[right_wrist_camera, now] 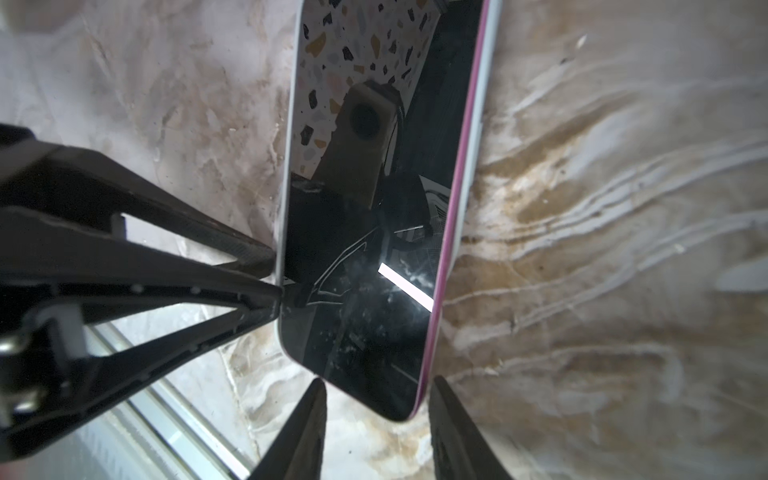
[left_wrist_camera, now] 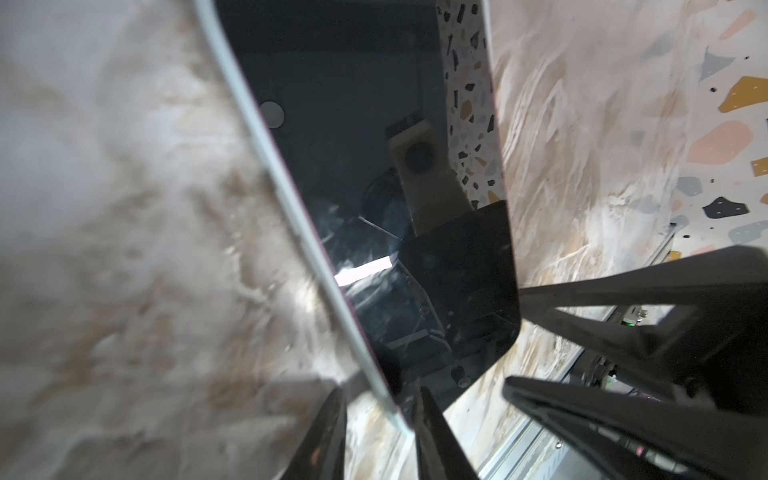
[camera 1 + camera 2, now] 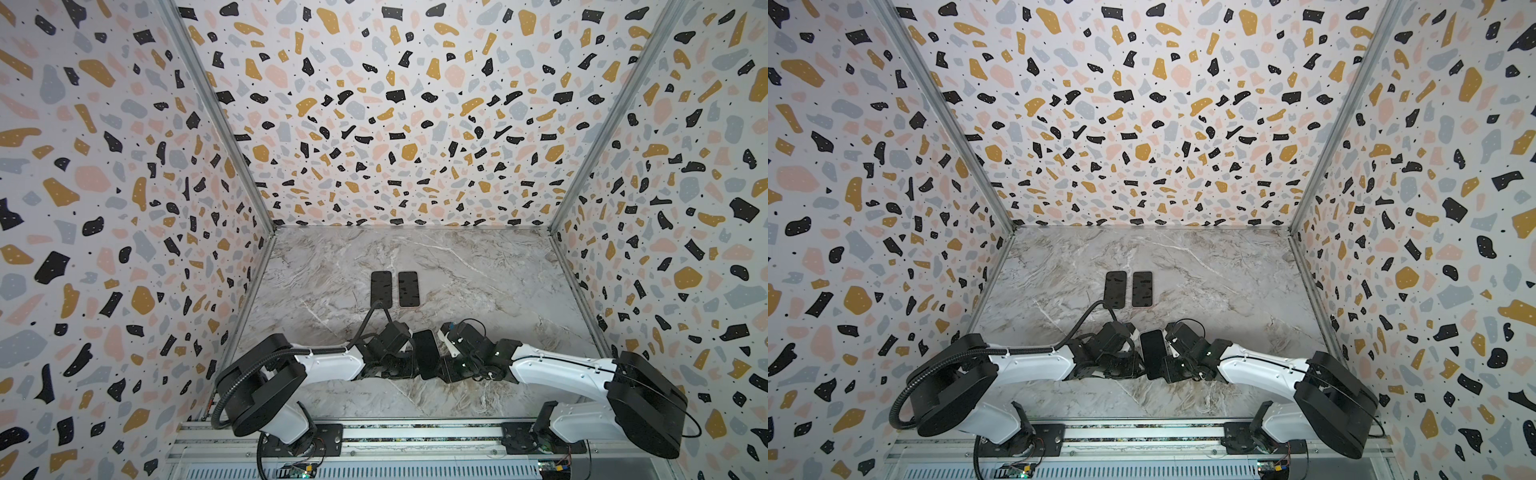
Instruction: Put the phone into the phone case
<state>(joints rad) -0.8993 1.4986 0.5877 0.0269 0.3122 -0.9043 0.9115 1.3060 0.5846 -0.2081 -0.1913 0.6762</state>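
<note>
Marble tabletop [image 3: 478, 282], arms folded inward, left claw [image 2: 380, 399] and right claw [image 1: 376, 382] both gripping raised phone [image 3: 426, 359]

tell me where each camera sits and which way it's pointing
Top views: high behind the arm bases, looking down and forward over the marble table; both arms show.
Left wrist: on the left arm, looking along its own jaws at the phone; the right arm's jaws show too.
Right wrist: on the right arm, looking along its own jaws at the phone; the left arm's jaws show too.
Shared: all four see the phone and the table.
</note>
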